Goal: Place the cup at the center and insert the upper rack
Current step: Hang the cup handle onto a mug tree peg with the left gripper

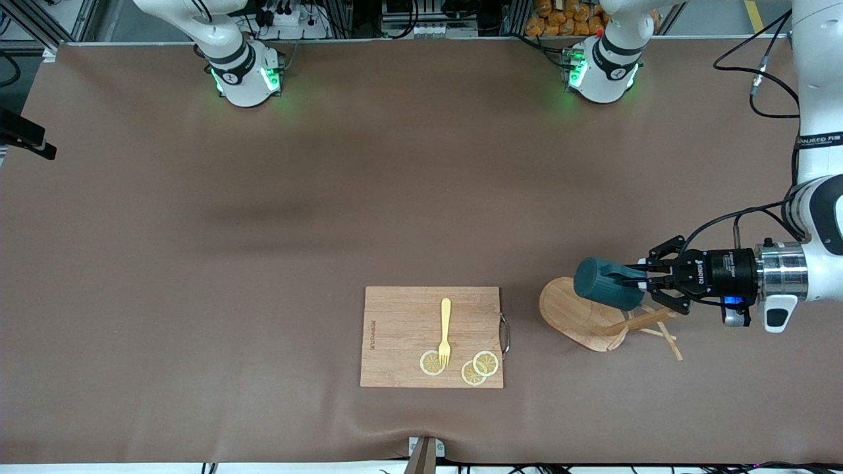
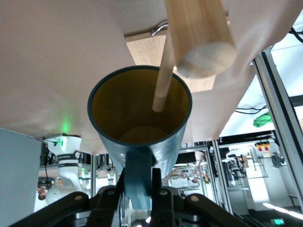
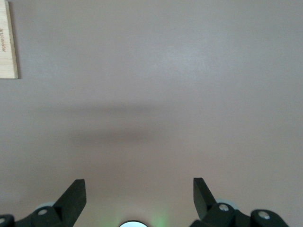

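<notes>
Front view: left gripper [image 1: 642, 284] clamping the cup [image 1: 607, 284] by its handle over the upright upper rack [image 1: 579, 315], rack partly hidden, cutting board [image 1: 431, 336] with fork [image 1: 445, 330] and lemon slices [image 1: 479, 368] nearby; left wrist view: rack peg [image 2: 163, 80] crossing the cup's mouth; right wrist view: right gripper [image 3: 139, 196] spread wide over bare tablecloth [image 3: 165, 85], empty.

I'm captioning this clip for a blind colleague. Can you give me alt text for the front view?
The left gripper holds a dark teal cup sideways by its handle over an upright wooden mug tree. Beside them, a cutting board carries a yellow fork and lemon slices.
</notes>
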You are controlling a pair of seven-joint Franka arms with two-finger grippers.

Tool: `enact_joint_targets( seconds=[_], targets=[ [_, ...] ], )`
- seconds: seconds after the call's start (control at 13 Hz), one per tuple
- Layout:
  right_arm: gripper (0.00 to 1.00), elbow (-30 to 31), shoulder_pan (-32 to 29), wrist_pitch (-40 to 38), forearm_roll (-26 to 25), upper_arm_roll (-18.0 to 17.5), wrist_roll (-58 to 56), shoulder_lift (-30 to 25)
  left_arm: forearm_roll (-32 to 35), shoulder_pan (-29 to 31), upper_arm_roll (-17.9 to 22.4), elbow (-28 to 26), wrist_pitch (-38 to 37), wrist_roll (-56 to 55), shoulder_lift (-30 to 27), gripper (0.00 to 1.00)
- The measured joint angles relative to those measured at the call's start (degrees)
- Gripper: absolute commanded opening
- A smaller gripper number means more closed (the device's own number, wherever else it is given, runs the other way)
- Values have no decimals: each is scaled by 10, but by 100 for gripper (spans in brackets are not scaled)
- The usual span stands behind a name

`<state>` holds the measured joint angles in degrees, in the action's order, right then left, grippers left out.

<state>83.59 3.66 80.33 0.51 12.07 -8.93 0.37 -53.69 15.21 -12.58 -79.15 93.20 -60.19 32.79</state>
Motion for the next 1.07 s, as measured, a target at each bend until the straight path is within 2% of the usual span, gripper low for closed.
enact_joint_targets(
  seconds=[0.38, 1.07],
  targets=[
    [100, -1, 0, 0, -1, -3, 0, -9, -48, 29, 0, 0, 0, 18, 28, 0],
    [100, 1, 0, -3, -1, -8, 0, -10, -52, 35, -1, 1, 0, 51, 51, 0]
  ],
)
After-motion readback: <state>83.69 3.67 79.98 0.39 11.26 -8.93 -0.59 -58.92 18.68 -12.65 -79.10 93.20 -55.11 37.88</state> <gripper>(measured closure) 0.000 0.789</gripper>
